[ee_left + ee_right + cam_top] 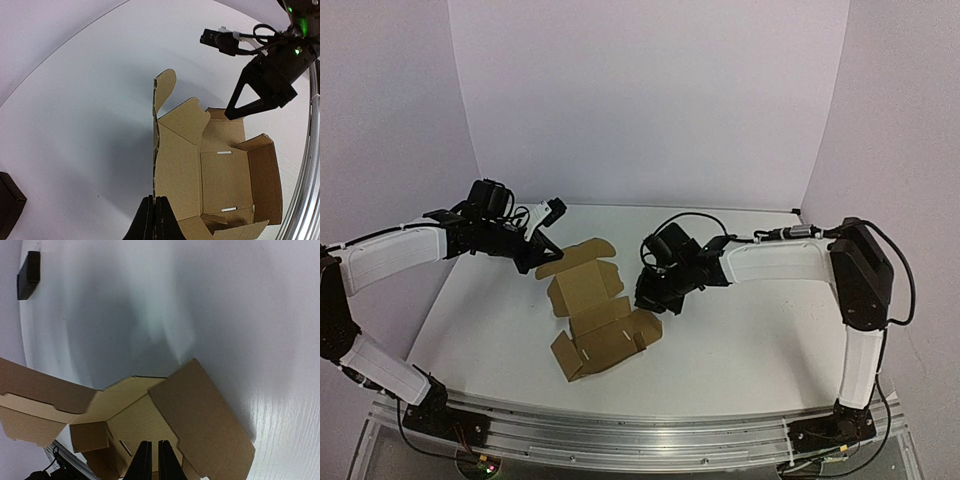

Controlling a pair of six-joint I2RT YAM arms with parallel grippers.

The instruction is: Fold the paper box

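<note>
Edge of paper box (180, 165) looks pinched in closed left tool (154, 218); whether near-closed right tool (155, 460) grips it is hidden.

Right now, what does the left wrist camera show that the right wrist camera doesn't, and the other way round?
Only the left wrist view shows the right gripper, its tip at the far edge of the plain brown cardboard box. It also shows two pale slots in the box's floor panel and the left gripper at the near edge. Only the right wrist view shows the right gripper's fingers from behind, with a thin gap between them, above a broad flap. Both show the box, the small black rectangular object and the white table.
</note>
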